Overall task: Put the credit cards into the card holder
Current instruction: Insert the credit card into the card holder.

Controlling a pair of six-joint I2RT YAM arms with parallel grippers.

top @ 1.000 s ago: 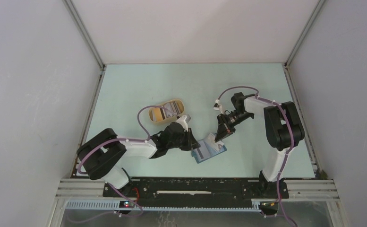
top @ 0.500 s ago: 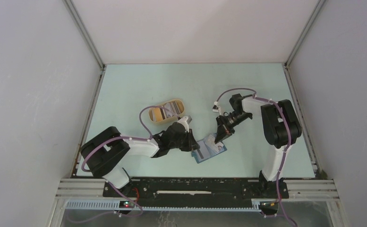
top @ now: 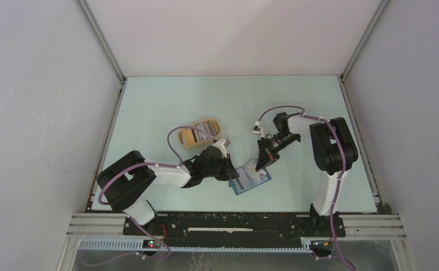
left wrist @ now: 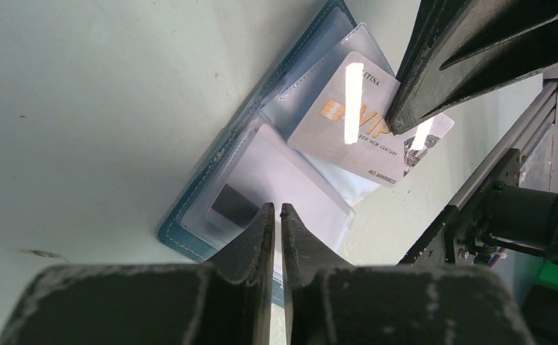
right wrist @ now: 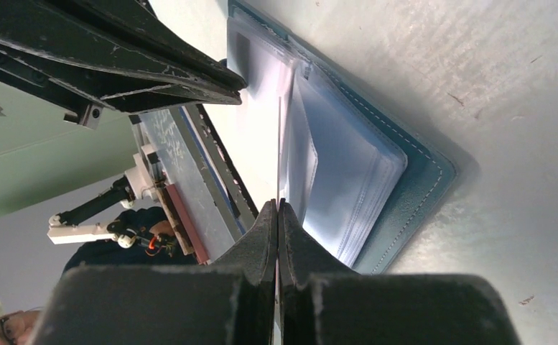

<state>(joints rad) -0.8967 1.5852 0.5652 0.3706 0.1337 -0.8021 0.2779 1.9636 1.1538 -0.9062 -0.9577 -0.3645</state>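
Note:
The teal card holder (top: 260, 182) lies open on the table, its clear sleeves (right wrist: 347, 180) fanned out. My right gripper (top: 260, 165) is shut on a silver credit card (left wrist: 347, 118) printed VIP and holds it slanted over the open sleeves. In the right wrist view that card is only a thin edge between the closed jaws (right wrist: 277, 206). My left gripper (left wrist: 276, 208) is at the holder's left half. Its jaws are nearly together and press on a pale sleeve (left wrist: 290, 180). More credit cards (top: 207, 131) lie in the tan tray.
A tan oval tray (top: 210, 121) stands behind the left gripper, its cable looping beside it. The two grippers are only a few centimetres apart over the holder. The black base rail (top: 234, 224) runs along the near edge.
The right arm's elbow has shifted slightly to the left. Both grippers, the card and the holder stay almost where they were.

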